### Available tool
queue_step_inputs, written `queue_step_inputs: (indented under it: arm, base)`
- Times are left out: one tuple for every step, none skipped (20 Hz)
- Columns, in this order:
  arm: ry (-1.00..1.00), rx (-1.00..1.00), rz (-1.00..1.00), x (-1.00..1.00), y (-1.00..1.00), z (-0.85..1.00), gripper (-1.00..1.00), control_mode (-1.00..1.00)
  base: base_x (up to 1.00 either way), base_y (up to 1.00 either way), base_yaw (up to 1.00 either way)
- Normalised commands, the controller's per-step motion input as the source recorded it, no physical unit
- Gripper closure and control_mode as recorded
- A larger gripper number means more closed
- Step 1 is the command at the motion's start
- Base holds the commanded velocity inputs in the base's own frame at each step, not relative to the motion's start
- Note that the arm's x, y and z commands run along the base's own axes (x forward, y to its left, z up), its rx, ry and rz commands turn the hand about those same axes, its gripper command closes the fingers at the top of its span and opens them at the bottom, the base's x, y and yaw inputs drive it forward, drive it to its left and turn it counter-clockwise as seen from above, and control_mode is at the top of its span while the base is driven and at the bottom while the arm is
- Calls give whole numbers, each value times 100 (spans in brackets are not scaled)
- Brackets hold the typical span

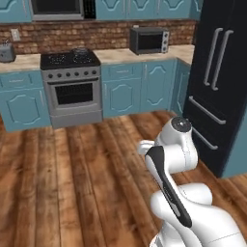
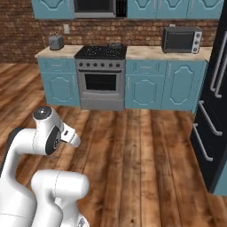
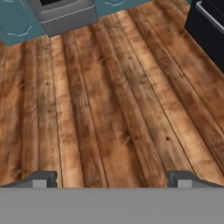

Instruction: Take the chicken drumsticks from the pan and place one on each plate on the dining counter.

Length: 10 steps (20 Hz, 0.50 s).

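Home kitchen: stove [image 1: 71, 87], microwave [image 1: 149, 40], fridge [image 1: 219, 82], teal cabinets [image 2: 146, 84], brick wall [image 2: 26, 31].

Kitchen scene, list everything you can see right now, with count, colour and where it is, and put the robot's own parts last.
stove: one, grey with a black top and oven window, against the brick wall between the teal cabinets
pan: one, dark, on the stove top, contents too small to tell
toaster: one, grey, on the worktop left of the stove
toaster oven: one, dark grey, on the worktop right of the stove
microwave: one, grey and black, mounted above the stove
base cabinets: teal, a row under the beige worktop
fridge: one, black with grey handles, at the right
floor: brown wood planks
arm: one, white with dark joints, folded in the foreground
gripper: one, dark tips, open, over bare floor
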Motion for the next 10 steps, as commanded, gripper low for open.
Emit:
queue_step_inputs:
  arm:
    - [0, 0, 0, 0, 0, 0, -100, 100]
    - [0, 0, 0, 0, 0, 0, -100, 100]
    - [0, 0, 0, 0, 0, 0, -100, 100]
    - [0, 0, 0, 0, 0, 0, -100, 100]
    - [0, 0, 0, 0, 0, 0, -100, 100]
    - [0, 0, 0, 0, 0, 0, -100, 100]
    - [0, 0, 0, 0, 0, 0, -100, 100]
    - [0, 0, 0, 0, 0, 0, -100, 100]
    - [0, 0, 0, 0, 0, 0, -100, 100]
    - [0, 0, 0, 0, 0, 0, -100, 100]
  base:
    - [100, 0, 4]
    - [100, 0, 4]
    - [100, 0, 5]
    - [100, 0, 6]
    - [100, 0, 6]
    - [100, 0, 6]
    - [100, 0, 7]
    - [100, 0, 8]
    - [100, 0, 9]
    - [100, 0, 10]
